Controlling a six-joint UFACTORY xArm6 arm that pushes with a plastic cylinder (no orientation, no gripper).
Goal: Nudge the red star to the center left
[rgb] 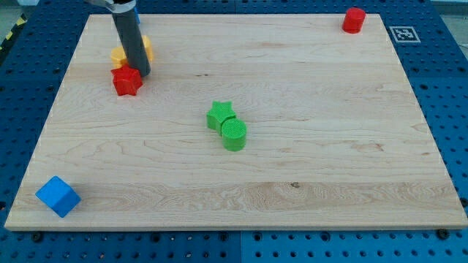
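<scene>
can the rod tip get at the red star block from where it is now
Probably yes: my tip sits right at the red star-shaped block's upper right edge, nothing between them. The yellow block lies behind the rod, out of the way.

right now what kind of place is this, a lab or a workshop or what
Probably a robotics lab bench: a wooden board on a blue perforated table, small coloured blocks like the red star, and a fiducial marker. My tip is beside that star.
</scene>
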